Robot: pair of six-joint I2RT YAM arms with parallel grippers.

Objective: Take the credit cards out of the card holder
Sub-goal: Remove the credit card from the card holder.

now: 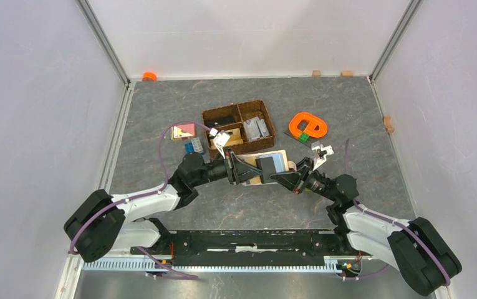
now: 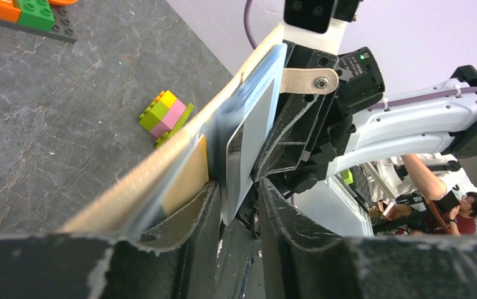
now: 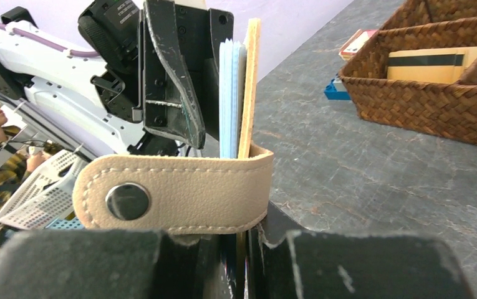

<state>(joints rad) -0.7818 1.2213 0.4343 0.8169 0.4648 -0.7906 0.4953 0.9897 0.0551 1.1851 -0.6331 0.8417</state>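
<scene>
- The card holder is held up between the 2 arms over the middle of the table, just on the near side of the woven basket. It is held roughly flat, open face up, with its snap tab unfastened and hanging free.
- The right gripper is clamped tight on the holder's edge and serves as the vice.
- The left gripper has its 2 fingers either side of a grey card that sticks out of the pale blue pockets. The jaws are narrow but not closed, with a sliver of gap showing beside the card, so the card looks straddled and not yet pinched.
- Step in hand, as I judge it: taking hold of 1 card for extraction, with the pull itself not begun.
- The next move calls for closing fully on that card alone, not on the pocket lip or the cards behind it. The pull should then run straight along the pocket while the right arm holds firm.
- Risks: pulling at an angle could jam the card or drag the holder out of the right grip.
</scene>
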